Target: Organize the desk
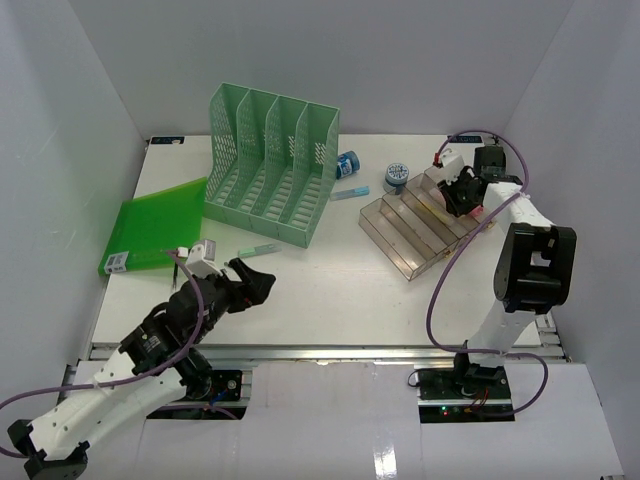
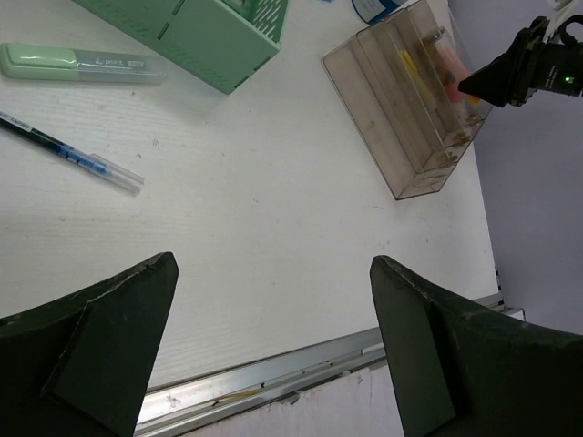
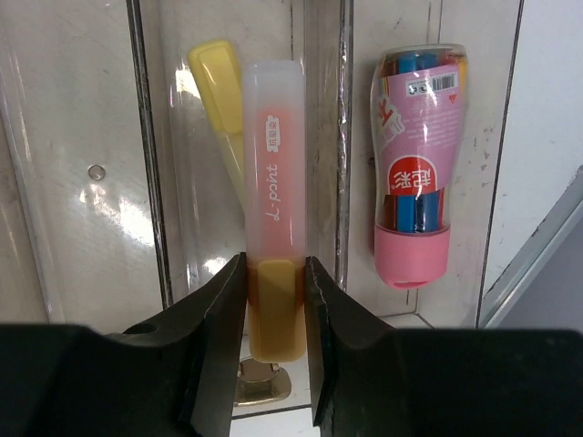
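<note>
The desk is a white tabletop with a metal rail along its front edge. My right gripper is shut on a pink-and-orange highlighter, held over a compartment of the clear tiered tray at the right. Beside it in the tray lie a yellow highlighter and a pink bottle of coloured pieces. My left gripper hangs open and empty above the desk's front left. A green highlighter and a blue pen lie on the desk beyond it.
A green mesh file rack stands at the back centre, with a green folder flat to its left. Two small blue jars and a pale blue stick sit between rack and tray. White walls enclose the desk.
</note>
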Robot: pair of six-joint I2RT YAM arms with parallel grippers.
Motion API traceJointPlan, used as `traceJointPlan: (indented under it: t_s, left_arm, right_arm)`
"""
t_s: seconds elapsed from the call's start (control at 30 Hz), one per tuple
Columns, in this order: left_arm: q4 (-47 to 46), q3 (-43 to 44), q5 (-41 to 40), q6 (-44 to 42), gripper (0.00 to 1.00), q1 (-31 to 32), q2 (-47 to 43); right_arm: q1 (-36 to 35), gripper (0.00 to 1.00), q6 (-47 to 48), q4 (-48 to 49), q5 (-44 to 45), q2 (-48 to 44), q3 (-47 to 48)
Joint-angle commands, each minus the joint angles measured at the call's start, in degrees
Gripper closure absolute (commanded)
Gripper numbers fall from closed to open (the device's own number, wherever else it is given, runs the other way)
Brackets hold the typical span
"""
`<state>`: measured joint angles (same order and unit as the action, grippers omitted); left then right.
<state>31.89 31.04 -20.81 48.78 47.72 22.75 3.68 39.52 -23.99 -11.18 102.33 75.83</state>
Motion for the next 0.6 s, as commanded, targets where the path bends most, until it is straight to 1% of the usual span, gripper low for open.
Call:
traceJointPlan:
  t_s: [0.0,0.07,0.1,0.13,0.2,0.27,0.33,0.37,0.43,0.5,0.53,0.57]
  left_arm:
    - [-3.7,-1.6,0.9,1.9,0.02,-0.2,4.0]
    - [-4.9,-1.8,0.5,3.8,0.06,-0.2,7.0]
    - [-5.6,-1.8,0.1,4.6,0.10,-0.2,7.8]
    - [-6.6,-1.8,-0.2,5.2,0.13,-0.2,8.9]
    - [-8.4,-1.8,0.0,6.3,0.19,-0.7,14.2]
    - [-9.9,-0.9,2.6,6.8,0.26,-2.9,18.1]
    - [-11.8,-0.5,8.3,6.8,0.36,-7.3,22.4]
    - [-13.2,-0.5,10.2,6.8,0.43,-10.8,24.1]
    - [-15.2,-0.6,18.6,7.2,0.57,-19.9,26.9]
    - [-16.0,0.2,23.1,9.0,0.62,-25.4,29.9]
    - [-15.9,0.9,24.7,9.9,0.63,-27.8,31.7]
    - [-14.4,2.6,24.8,10.8,0.59,-29.7,34.2]
  right_arm:
    - [0.0,0.46,1.4,0.3,-2.4,-0.6,0.6]
    - [0.0,0.31,0.8,-0.4,-2.8,-2.1,0.4]
    - [0.0,0.27,0.4,-0.4,-3.5,-2.9,-0.2]
    - [0.0,0.23,0.1,-0.4,-4.4,-4.7,-0.6]
    - [0.0,0.18,-1.1,-1.0,-9.3,-8.9,-1.5]
    - [0.0,0.17,-1.3,-4.0,-14.6,-12.5,-1.5]
    - [0.0,0.16,-1.1,-7.8,-22.8,-16.0,-2.3]
    - [0.0,0.16,-1.1,-9.0,-27.2,-17.9,-3.3]
    - [-0.1,0.16,-2.1,-9.2,-34.7,-21.5,-6.1]
    - [-0.1,0.15,-6.2,-6.1,-40.9,-25.8,-11.5]
    - [-0.2,0.15,-8.1,-4.2,-43.5,-27.8,-13.8]
    - [-0.2,0.15,-9.0,-1.7,-44.7,-29.2,-15.1]
